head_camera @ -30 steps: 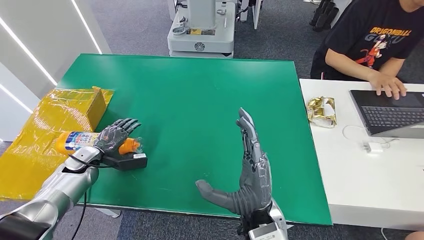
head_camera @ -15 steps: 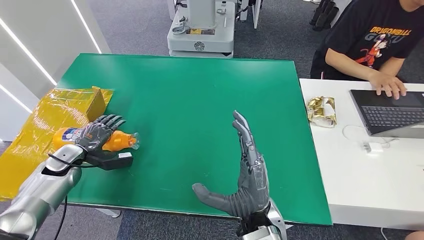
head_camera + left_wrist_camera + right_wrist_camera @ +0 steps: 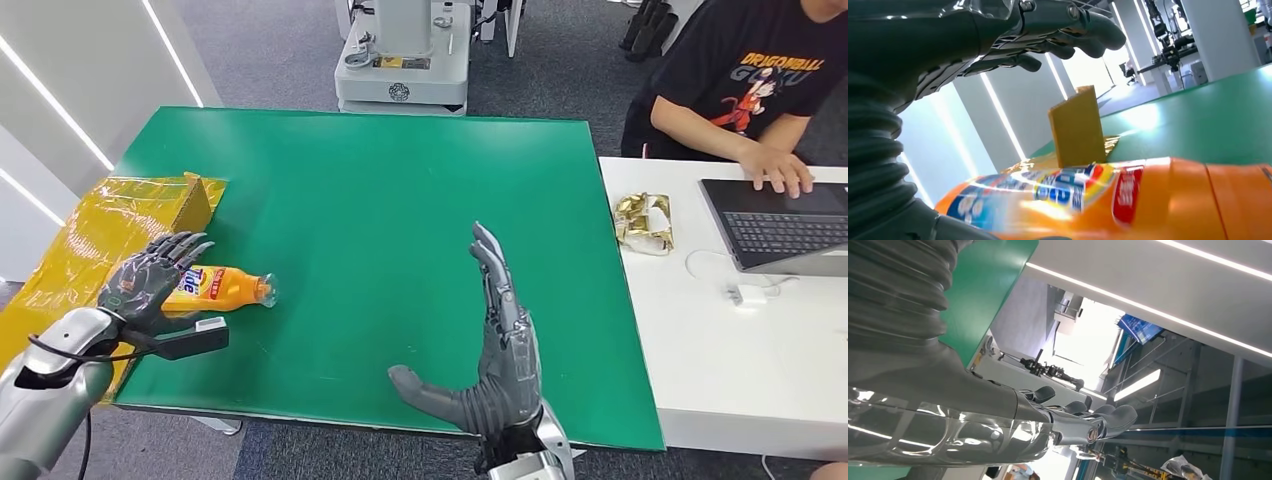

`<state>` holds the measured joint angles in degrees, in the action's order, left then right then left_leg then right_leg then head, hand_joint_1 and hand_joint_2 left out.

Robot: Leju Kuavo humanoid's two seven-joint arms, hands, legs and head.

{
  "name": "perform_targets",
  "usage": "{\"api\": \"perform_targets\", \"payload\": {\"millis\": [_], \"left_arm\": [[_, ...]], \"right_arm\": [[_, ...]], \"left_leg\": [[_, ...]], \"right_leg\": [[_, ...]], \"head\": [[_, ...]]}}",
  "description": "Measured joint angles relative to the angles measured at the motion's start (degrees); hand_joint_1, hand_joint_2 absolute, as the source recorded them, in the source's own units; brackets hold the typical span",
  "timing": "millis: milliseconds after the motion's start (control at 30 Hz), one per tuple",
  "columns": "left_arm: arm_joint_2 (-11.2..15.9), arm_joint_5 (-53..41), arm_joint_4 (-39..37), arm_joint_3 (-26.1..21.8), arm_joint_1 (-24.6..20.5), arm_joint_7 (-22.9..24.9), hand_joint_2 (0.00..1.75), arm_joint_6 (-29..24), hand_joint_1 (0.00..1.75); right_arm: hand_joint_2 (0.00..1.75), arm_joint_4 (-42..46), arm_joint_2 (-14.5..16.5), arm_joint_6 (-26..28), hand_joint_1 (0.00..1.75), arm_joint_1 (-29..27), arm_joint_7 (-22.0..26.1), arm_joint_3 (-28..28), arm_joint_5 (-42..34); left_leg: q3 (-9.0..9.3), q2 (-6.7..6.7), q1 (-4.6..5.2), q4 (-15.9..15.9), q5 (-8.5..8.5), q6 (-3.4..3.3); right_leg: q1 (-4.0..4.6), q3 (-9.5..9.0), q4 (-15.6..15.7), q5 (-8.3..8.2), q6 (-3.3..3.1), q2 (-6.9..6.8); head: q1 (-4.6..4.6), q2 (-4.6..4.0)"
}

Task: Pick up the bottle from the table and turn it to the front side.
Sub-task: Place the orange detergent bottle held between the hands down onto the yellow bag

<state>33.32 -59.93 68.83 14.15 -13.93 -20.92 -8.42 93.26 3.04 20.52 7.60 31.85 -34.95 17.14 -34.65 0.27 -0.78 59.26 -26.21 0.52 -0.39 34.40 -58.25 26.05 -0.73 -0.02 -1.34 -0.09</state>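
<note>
At the table's (image 3: 400,200) eight o'clock edge your bottle (image 3: 222,287) lies label-up, left hand (image 3: 150,285) spread above it, holding nothing; right hand (image 3: 495,350) flat, fingers apart

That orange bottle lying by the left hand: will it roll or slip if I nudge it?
Probably rolls: the orange bottle lies on its side on the flat green table, its round body free of the left hand. Its glossy label looks slick, so fingers may slide. It appears full, so likely hefty for its size.

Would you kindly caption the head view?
Left hand open beside orange bottle lying on green table.
</note>
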Motion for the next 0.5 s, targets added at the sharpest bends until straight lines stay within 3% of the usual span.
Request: {"api": "perform_targets", "payload": {"millis": [500], "left_arm": [[0.84,0.02,4.14,-1.43,1.91,0.0,1.75,0.27,0.0]], "right_arm": [[1.75,0.02,0.0,-0.02,0.0,-0.01,0.0,0.04,0.0]], "left_leg": [[0.0,0.0,0.0,0.0,0.0,0.01]], "right_leg": [[0.0,-0.01,0.0,-0.01,-0.01,0.0]], "head": [[0.0,0.0]]}}
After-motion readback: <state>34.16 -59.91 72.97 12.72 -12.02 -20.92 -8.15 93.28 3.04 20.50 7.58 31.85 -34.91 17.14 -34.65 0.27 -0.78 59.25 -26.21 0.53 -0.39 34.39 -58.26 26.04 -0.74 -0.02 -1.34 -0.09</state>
